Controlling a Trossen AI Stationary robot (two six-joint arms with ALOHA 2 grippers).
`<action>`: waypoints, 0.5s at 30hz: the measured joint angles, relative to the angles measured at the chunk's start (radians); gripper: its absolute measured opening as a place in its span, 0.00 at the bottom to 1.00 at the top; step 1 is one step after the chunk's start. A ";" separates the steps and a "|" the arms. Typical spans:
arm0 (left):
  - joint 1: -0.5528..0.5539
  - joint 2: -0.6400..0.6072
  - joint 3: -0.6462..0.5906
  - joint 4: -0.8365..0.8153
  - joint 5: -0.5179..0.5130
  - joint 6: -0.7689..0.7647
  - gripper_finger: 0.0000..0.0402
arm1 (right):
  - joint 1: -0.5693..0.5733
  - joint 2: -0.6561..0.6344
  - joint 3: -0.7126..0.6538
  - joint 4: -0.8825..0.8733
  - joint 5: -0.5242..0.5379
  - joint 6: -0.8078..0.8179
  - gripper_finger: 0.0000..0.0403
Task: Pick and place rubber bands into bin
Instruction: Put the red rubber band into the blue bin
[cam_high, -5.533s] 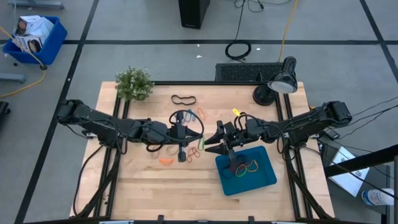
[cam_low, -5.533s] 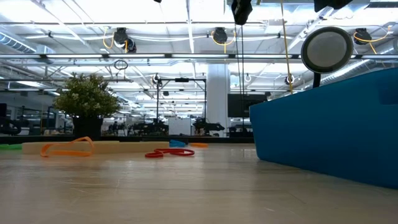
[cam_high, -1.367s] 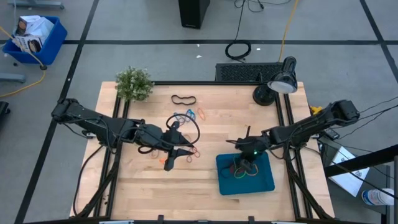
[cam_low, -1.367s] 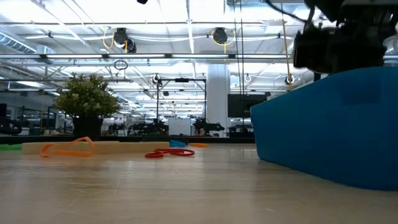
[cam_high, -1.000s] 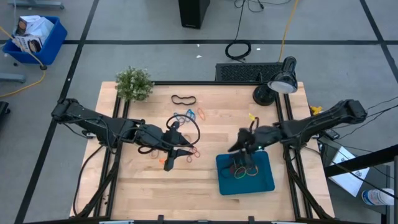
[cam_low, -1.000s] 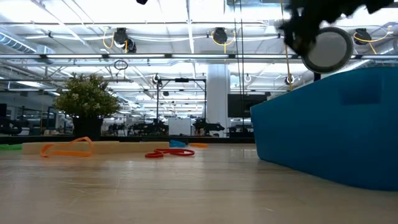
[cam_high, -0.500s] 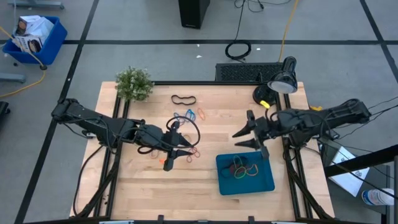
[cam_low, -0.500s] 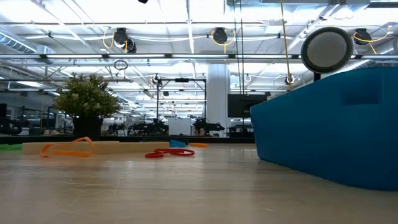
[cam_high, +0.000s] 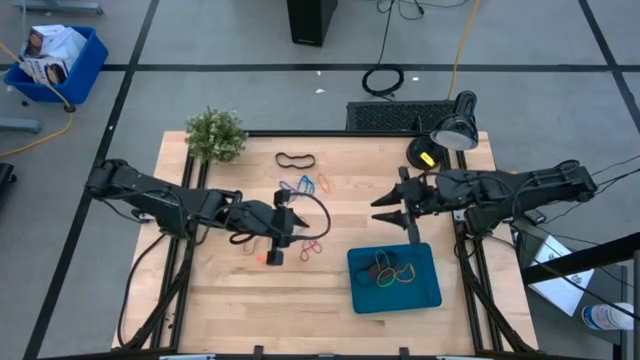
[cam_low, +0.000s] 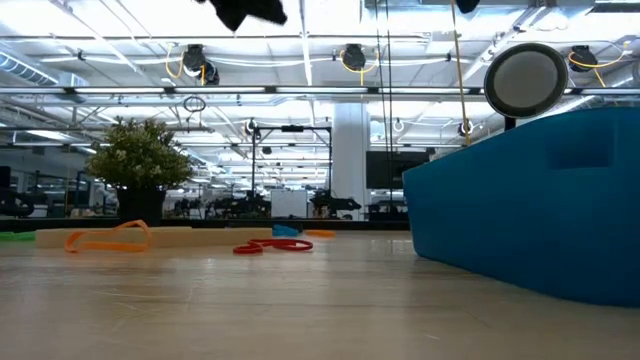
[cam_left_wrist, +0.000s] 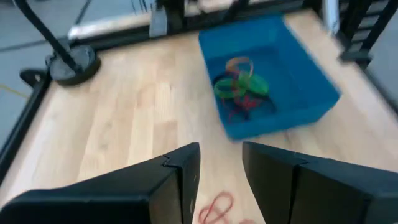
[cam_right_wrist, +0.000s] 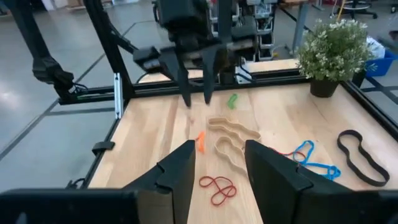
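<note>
Several rubber bands (cam_high: 390, 272) already sit in the bin (cam_high: 432, 292) near the bench's front edge, right of centre, while more loose ones (cam_high: 310, 247) lie scattered mid-bench. The left hand (cam_high: 277, 238) hangs right above that scatter, fingers parted and holding nothing, probably lined up for the next grab. The right hand (cam_high: 393, 212) floats just behind the bin, also spread and empty, presumably clear after a drop.

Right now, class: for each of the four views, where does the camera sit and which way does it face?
High: overhead, straight down; both arms, bin.
Low: table height, level across; bin wall, plant.
Left wrist: past the open left gripper toward the bin.
Right wrist: past the open right gripper toward the left arm.
All four show rubber bands.
</note>
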 joint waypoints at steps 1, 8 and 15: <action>0.006 0.005 -0.002 -0.005 0.000 0.005 0.32 | 0.000 0.006 0.000 -0.001 0.000 0.000 0.34; 0.047 0.130 -0.001 0.014 0.001 0.073 0.32 | 0.000 0.043 0.000 -0.009 -0.001 0.000 0.34; 0.069 0.281 -0.002 0.000 0.067 0.171 0.32 | 0.000 0.043 0.000 -0.002 -0.003 0.001 0.34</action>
